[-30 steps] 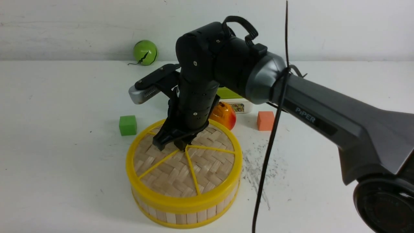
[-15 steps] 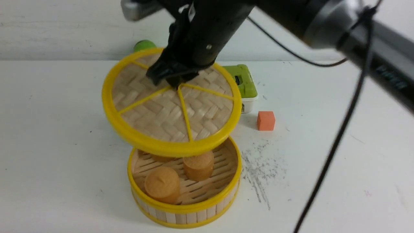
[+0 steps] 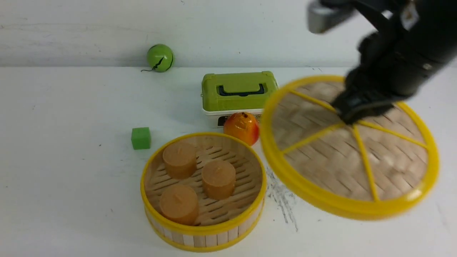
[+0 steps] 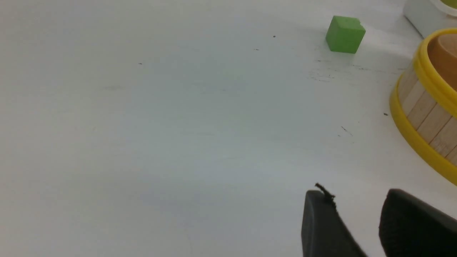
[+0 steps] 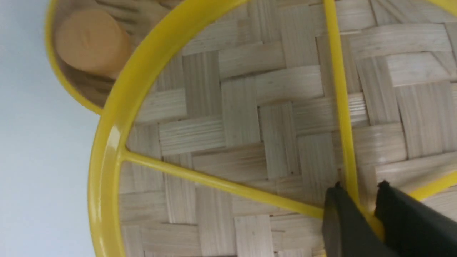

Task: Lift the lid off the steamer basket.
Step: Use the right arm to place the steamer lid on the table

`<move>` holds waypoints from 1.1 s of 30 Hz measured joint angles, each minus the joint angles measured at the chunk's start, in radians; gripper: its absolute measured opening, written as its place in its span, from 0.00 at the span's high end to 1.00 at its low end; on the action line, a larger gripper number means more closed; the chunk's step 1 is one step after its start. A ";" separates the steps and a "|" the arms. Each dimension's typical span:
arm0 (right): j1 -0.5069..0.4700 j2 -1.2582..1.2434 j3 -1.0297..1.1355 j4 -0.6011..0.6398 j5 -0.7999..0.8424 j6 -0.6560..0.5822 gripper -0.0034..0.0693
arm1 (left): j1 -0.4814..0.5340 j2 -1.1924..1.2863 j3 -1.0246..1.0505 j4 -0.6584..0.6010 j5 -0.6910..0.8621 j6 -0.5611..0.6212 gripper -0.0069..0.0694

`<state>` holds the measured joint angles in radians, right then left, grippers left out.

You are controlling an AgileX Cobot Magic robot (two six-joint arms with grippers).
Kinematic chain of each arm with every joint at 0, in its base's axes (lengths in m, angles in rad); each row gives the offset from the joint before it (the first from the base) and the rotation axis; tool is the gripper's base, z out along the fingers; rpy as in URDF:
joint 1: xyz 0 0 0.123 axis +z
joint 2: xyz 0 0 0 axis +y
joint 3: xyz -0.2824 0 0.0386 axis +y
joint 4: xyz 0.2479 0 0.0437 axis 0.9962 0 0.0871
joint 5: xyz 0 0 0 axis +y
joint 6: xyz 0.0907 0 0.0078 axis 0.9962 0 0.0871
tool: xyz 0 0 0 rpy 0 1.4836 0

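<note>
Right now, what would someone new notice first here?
The big woven lid, yellow-rimmed and tilted, held in the air by the right end effector. Left of it on the table sits the open steamer basket, three brown cakes inside.

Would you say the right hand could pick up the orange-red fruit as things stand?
Probably not: the right hand is closed on the hub of the lid, leaving no free grip for the fruit.

Robot test bench, probably in a lab: one white table (image 3: 71,171), scuffed; one plain pale wall (image 3: 89,32) at the far side; one black robot arm (image 3: 400,57), at right; props, assorted, including toy-like blocks and fruit.
</note>
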<state>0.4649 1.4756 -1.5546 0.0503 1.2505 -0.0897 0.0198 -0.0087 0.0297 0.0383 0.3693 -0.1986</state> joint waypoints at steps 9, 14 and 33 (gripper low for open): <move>-0.182 0.000 0.338 0.032 -0.246 0.000 0.81 | 0.000 0.000 0.000 0.000 0.000 0.000 0.60; -0.185 0.095 0.344 0.033 -0.375 0.000 0.81 | 0.000 0.000 0.000 0.000 0.000 0.000 0.60; -0.185 0.342 0.326 0.030 -0.571 0.030 0.63 | 0.000 0.000 0.000 0.000 0.000 0.000 0.60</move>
<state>0.2802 1.8176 -1.2282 0.0800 0.6791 -0.0597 0.0198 -0.0087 0.0297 0.0383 0.3693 -0.1986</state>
